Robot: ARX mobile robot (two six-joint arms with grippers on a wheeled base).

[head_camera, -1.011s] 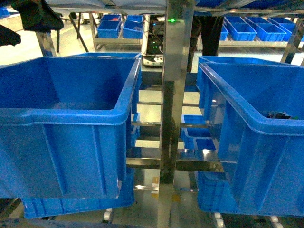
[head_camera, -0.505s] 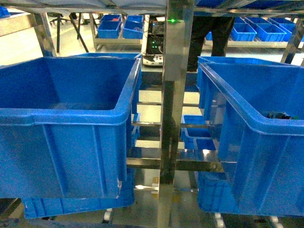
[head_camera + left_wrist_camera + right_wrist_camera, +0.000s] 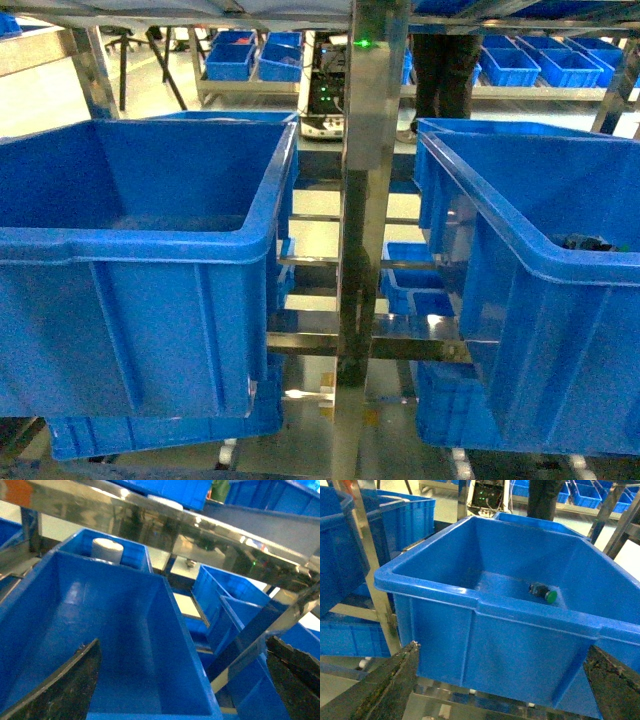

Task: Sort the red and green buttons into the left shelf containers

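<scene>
One green button [image 3: 546,594] lies on the floor of the right-hand blue crate [image 3: 485,605], toward its far right part, and it is the only button visible in any current view. Its long axis lies roughly flat on the crate floor, with the green cap pointing right and slightly toward the camera and the dark body trailing to the left. From the right gripper [image 3: 502,690] the button lies ahead and below, beyond the crate's near rim; the two dark fingers at the bottom corners of the right wrist view stand wide apart with nothing between them. The left gripper [image 3: 182,680] is likewise spread, with nothing held, and looks down into the left shelf crate [image 3: 165,630], whose visible floor shows no button. The right arm is therefore judged the nearer to the button, while the destination lies on the left arm's side, across the steel upright [image 3: 365,200]. In the head view neither gripper appears, and a dark object shows just over the right crate's rim [image 3: 585,242], probably the same button. Compared with the earliest head picture, the dark arm mass at the upper left corner is gone, and the person's legs [image 3: 445,60] behind the shelving stand slightly further right.
</scene>
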